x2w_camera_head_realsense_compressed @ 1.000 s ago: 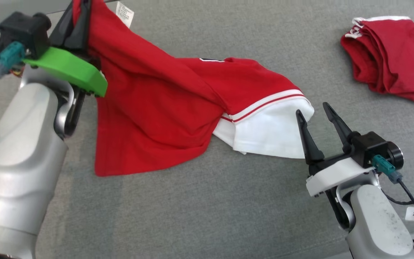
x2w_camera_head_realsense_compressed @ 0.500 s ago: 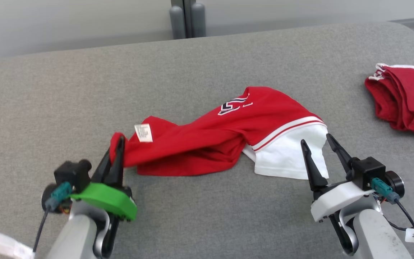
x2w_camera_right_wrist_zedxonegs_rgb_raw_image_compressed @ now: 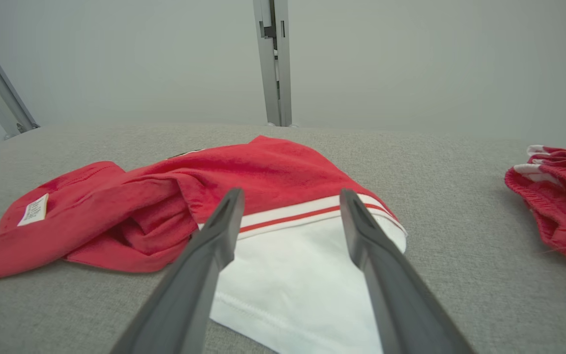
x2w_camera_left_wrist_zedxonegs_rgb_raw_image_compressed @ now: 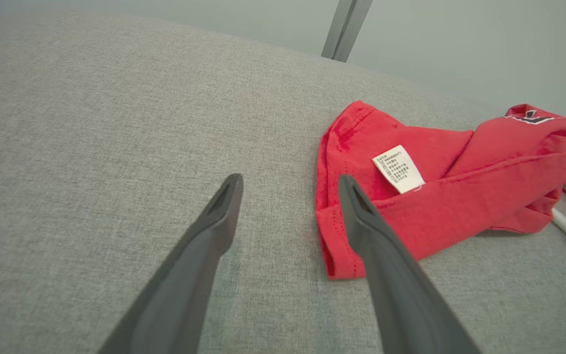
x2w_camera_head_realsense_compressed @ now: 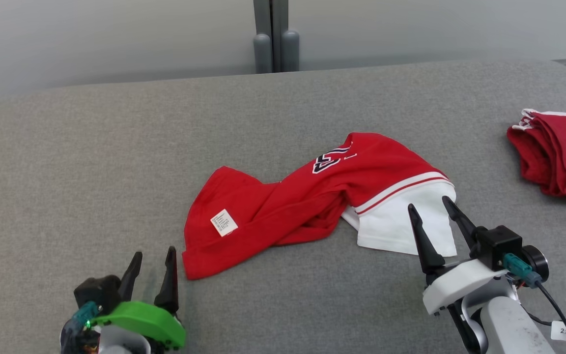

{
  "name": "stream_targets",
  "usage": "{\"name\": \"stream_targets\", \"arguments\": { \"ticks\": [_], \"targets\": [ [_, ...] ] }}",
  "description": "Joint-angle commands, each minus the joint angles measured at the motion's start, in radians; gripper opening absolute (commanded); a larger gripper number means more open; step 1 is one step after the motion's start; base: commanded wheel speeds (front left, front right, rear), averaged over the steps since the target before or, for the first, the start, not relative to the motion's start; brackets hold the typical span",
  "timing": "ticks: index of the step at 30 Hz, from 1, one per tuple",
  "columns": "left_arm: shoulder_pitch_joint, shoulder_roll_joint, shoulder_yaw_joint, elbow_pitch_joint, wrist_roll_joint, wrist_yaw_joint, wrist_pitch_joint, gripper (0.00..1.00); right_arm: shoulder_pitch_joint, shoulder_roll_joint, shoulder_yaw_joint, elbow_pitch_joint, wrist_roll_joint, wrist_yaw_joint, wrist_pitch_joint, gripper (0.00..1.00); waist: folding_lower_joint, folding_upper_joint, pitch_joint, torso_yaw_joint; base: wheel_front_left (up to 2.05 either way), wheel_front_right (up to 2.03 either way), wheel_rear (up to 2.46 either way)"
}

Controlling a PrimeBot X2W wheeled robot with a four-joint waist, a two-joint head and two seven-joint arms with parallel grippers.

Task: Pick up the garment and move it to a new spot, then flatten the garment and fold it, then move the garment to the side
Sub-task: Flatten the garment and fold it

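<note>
Garment, a red knit jersey with a white panel under a red-and-white stripe (x2w_camera_head_realsense_compressed: 312,201), lies in a long twisted heap in the middle of the grey fabric-covered surface (x2w_camera_head_realsense_compressed: 91,162). Its small white care label (x2w_camera_head_realsense_compressed: 224,222) faces up near the end on the robot's left. A dark-edged emblem sits on the farther hump.

The left gripper (x2w_camera_head_realsense_compressed: 154,250) is just beside the near red corner with its two dark fingers spread and nothing between them. The right gripper (x2w_camera_head_realsense_compressed: 428,202) is spread wide too and holds nothing, its tips over the near edge of the white panel.

The left gripper has just let go. Half a second ago its fingers were pinched together on that red end, and a second ago they held it hoisted high so the cloth hung in a drape. Now the end has dropped and lies slack on the surface. I judge the move to a new spot finished and flattening next, with the twist still to be spread out.

The head camera has tipped up meanwhile, so part of the apparent shift is its own. The right gripper has kept its open stance by the white panel, and the folded dark-red cloth bundle (x2w_camera_head_realsense_compressed: 558,152) stays well apart at the right edge
</note>
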Motion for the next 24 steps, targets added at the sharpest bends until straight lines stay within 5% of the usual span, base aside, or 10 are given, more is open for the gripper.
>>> {"name": "stream_targets", "arguments": {
  "ticks": [1,12,21,22,23,24],
  "targets": [
    [-0.041,0.0,-0.011,0.01,0.001,-0.003,0.0,1.0,0.004,-0.004,0.003,0.001,0.005,-0.002,0.0,1.0,0.0,0.0,0.006,-0.007,0.0,0.0,0.0],
    [-0.33,0.093,-0.234,0.267,-0.124,-0.003,0.002,1.0,-0.035,-0.004,0.034,-0.006,-0.004,-0.002,0.0,1.0,0.0,0.0,0.091,-0.08,0.0,0.0,0.0],
    [-0.402,0.107,-0.37,0.428,-0.251,-0.001,0.099,1.0,-0.048,-0.004,0.037,-0.007,-0.01,-0.002,0.0,1.0,0.0,0.0,0.116,-0.106,0.0,0.0,0.0],
    [-0.404,0.104,-0.387,0.437,-0.258,-0.001,0.106,0.88,-0.049,-0.003,0.036,-0.007,-0.01,-0.002,0.0,1.0,0.0,0.0,0.117,-0.106,0.0,0.0,0.0],
    [-0.405,0.101,-0.404,0.437,-0.267,-0.001,0.108,0.08,-0.05,-0.003,0.034,-0.006,-0.01,-0.002,0.0,1.0,0.0,0.0,0.117,-0.105,0.0,0.0,0.0],
    [-0.404,0.098,-0.424,0.431,-0.283,-0.001,0.113,0.0,-0.05,-0.003,0.033,-0.006,-0.01,-0.002,0.0,1.0,0.0,0.0,0.115,-0.103,0.0,0.0,0.0]
  ]
}}
